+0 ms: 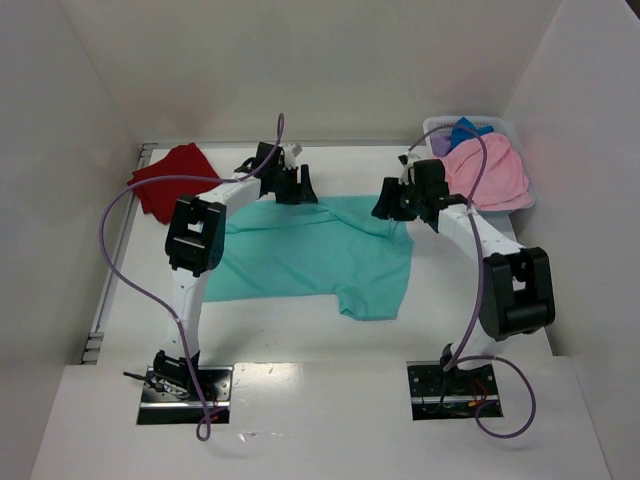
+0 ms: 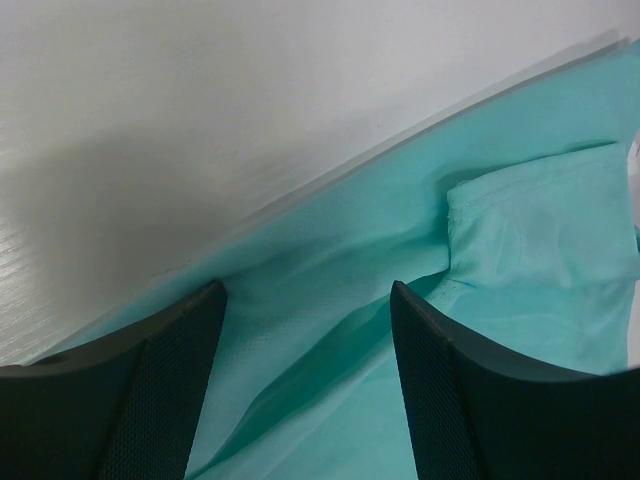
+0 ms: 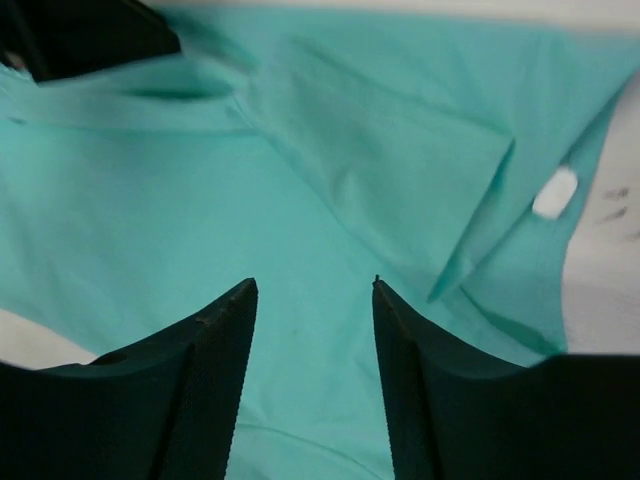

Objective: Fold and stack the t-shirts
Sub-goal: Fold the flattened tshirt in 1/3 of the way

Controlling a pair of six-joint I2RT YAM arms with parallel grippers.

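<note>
With the left gripper (image 2: pixel 305 290) and right gripper (image 3: pixel 315 285) both open and empty, the far edge of the teal t-shirt (image 1: pixel 310 255) should be pinched evenly before folding.

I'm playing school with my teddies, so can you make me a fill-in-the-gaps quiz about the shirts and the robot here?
1. The spread-out t-shirt in the middle of the table is ____.
2. The top t-shirt in the white basket is ____.
3. The dark red t-shirt lies at the table's far ____ corner.
4. Over the spread-out t-shirt, the left gripper and right gripper are both ____, holding nothing.
Missing words: teal; pink; left; open.
</note>
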